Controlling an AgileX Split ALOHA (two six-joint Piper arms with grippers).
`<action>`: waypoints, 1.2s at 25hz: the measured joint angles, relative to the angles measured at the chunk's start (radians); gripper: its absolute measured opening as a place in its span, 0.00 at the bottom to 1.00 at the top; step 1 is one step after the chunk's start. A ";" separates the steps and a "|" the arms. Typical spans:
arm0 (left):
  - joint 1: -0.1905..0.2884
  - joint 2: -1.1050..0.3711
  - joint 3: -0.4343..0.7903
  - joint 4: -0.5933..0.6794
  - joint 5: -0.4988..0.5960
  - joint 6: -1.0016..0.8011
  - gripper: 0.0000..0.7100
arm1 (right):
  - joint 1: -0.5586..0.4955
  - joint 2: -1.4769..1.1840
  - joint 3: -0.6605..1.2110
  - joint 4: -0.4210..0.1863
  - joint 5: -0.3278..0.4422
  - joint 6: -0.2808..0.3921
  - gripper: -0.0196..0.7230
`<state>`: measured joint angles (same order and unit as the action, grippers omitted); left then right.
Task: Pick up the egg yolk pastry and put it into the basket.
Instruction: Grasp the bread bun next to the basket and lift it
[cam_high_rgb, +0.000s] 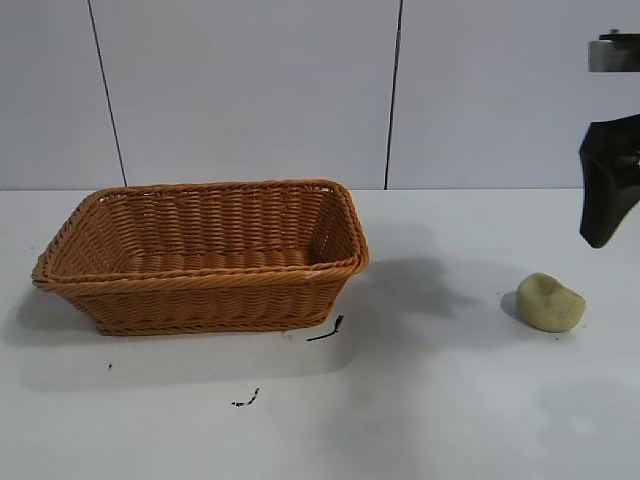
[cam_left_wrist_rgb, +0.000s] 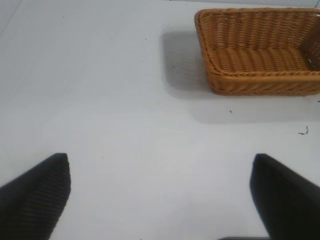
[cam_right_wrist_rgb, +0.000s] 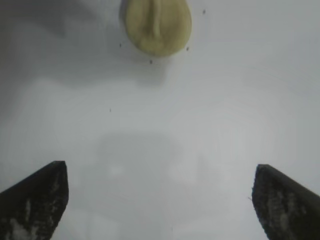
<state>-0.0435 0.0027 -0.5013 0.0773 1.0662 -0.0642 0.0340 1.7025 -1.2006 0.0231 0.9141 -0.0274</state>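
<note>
The egg yolk pastry (cam_high_rgb: 550, 302), a small pale yellowish-green lump with a dented top, lies on the white table at the right. It also shows in the right wrist view (cam_right_wrist_rgb: 158, 26), ahead of the fingers. My right gripper (cam_right_wrist_rgb: 160, 172) is open and empty; in the exterior view (cam_high_rgb: 608, 200) it hangs above and just right of the pastry, apart from it. The orange-brown wicker basket (cam_high_rgb: 205, 285) stands at the left, empty, and shows in the left wrist view (cam_left_wrist_rgb: 260, 80). My left gripper (cam_left_wrist_rgb: 160, 165) is open and empty over bare table, off the exterior view.
Small black scraps (cam_high_rgb: 327, 330) (cam_high_rgb: 246, 400) lie on the table in front of the basket. A grey panelled wall (cam_high_rgb: 300, 90) closes the back.
</note>
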 joint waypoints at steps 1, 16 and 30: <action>0.000 0.000 0.000 0.000 0.000 0.000 0.98 | 0.003 0.032 -0.046 0.000 0.000 -0.006 0.96; 0.000 0.000 0.000 0.000 0.000 0.000 0.98 | 0.031 0.362 -0.219 -0.015 -0.065 0.012 0.96; 0.000 0.000 0.000 0.000 0.000 0.000 0.98 | 0.031 0.443 -0.224 -0.015 -0.083 0.014 0.79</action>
<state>-0.0435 0.0027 -0.5013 0.0773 1.0662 -0.0642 0.0651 2.1459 -1.4242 0.0079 0.8310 -0.0132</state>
